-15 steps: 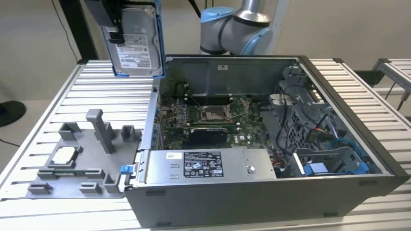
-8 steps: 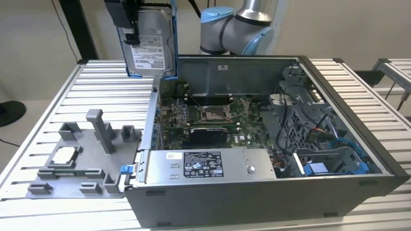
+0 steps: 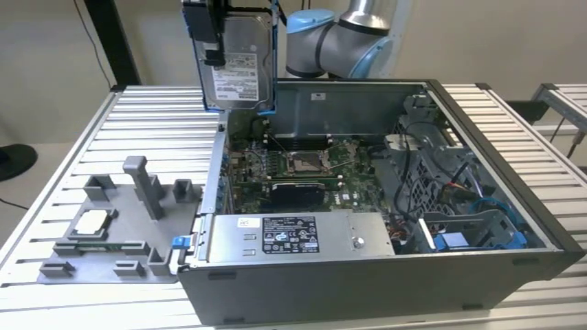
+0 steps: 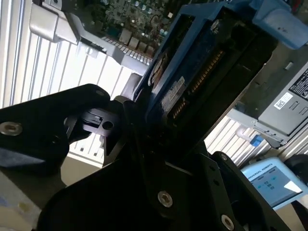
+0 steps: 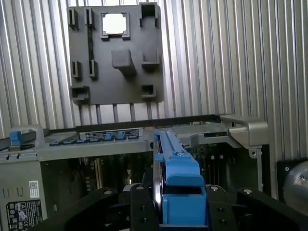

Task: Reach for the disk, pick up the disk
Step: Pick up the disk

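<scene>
Ribbed table point(image 3: 137, 113); silver disk point(image 3: 246, 65) in claw point(image 5: 180, 214)

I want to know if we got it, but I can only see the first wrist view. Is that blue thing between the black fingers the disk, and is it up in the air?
Observer: Yes. In the exterior view the gripper holds the disk upright, high above the back corner of the open computer case, touching nothing else.
Operator: Which way is its sticker pointing?
Observer: The white label faces the exterior camera, and the blue bracket runs down the disk's edge on the exterior view's right.
</scene>
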`<state>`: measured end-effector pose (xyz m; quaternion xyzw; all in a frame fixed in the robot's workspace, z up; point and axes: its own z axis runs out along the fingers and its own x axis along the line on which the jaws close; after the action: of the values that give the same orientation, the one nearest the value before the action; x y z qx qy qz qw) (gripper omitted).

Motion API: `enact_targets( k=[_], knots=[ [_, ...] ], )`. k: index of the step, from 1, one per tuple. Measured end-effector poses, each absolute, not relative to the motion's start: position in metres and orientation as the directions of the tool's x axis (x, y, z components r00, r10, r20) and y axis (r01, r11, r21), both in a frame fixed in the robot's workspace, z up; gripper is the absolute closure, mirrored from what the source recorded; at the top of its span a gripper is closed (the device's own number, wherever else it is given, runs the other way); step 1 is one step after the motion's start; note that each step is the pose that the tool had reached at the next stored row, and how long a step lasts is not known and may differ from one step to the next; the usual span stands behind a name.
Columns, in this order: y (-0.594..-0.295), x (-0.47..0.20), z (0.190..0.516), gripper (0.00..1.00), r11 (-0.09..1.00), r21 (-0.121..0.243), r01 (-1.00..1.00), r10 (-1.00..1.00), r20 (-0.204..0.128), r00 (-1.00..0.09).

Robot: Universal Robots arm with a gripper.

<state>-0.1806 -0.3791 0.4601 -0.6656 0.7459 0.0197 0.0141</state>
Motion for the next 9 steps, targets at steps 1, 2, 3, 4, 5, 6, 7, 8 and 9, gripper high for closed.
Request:
enact_targets(
  k=[1, 2, 3, 4, 5, 6, 7, 8, 9],
  knots=[
    [-0.379, -0.176, 0.460, 1.00, 0.113, 0.011, -0.994, -0.992, -0.047, -0.114],
    [-0.379, -0.172, 0.459, 1.00, 0.113, 0.010, -0.994, -0.992, -0.047, -0.114],
    [-0.379, -0.168, 0.459, 1.00, 0.113, 0.011, -0.994, -0.992, -0.047, -0.114],
    [-0.380, -0.164, 0.459, 1.00, 0.113, 0.010, -0.994, -0.992, -0.047, -0.114],
    [-0.380, -0.159, 0.459, 1.00, 0.113, 0.011, -0.994, -0.992, -0.047, -0.114],
    [-0.380, -0.155, 0.458, 1.00, 0.113, 0.011, -0.994, -0.992, -0.047, -0.113],
    [-0.380, -0.151, 0.458, 1.00, 0.113, 0.010, -0.994, -0.992, -0.047, -0.114],
    [-0.380, -0.146, 0.458, 1.00, 0.113, 0.011, -0.994, -0.992, -0.047, -0.114],
    [-0.380, -0.142, 0.457, 1.00, 0.113, 0.011, -0.994, -0.992, -0.047, -0.114]
  ],
)
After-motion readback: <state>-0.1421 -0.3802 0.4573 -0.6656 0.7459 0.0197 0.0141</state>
